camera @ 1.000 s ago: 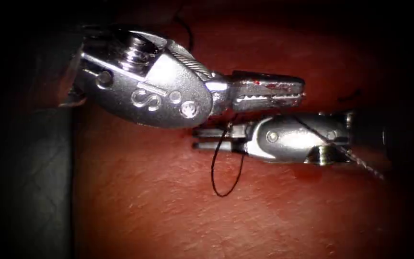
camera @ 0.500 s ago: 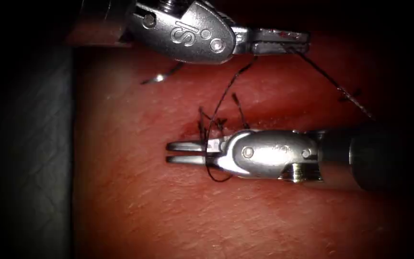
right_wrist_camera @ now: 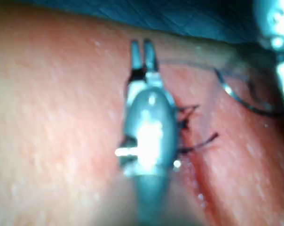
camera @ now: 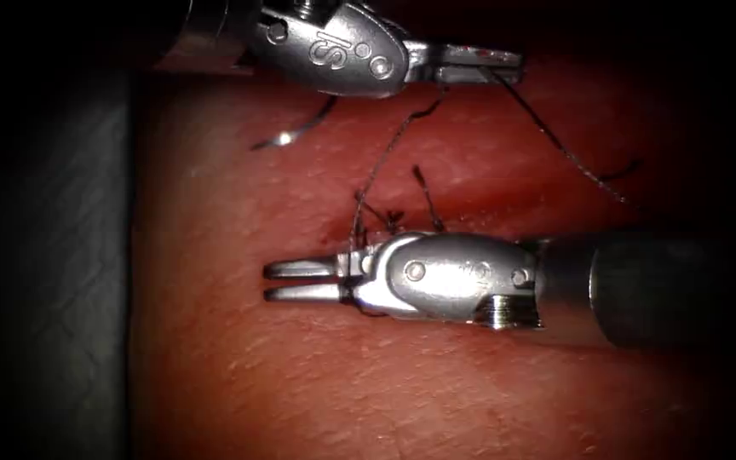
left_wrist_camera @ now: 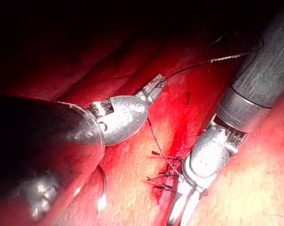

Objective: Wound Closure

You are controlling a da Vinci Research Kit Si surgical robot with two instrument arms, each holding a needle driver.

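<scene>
The left tool (camera: 504, 68) is clamped on the thread (camera: 385, 158) at twelve o'clock above the cut (camera: 470, 192). From its jaws the thread runs down to the knotted stitch (camera: 389, 220) and loops round the right tool (camera: 300, 281), whose jaws stand slightly parted, grasping nothing. The needle (camera: 296, 132) lies free on the tissue (camera: 436, 392), at ten o'clock from the stitch.

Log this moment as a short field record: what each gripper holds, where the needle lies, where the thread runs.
left gripper: shut on the thread
right gripper: jaws slightly apart, a loop of thread around their base
needle: lying free on the tissue, held by neither gripper
thread: from the left gripper down to the stitches at the cut
cut ends of thread: sticking up by the cut
</scene>
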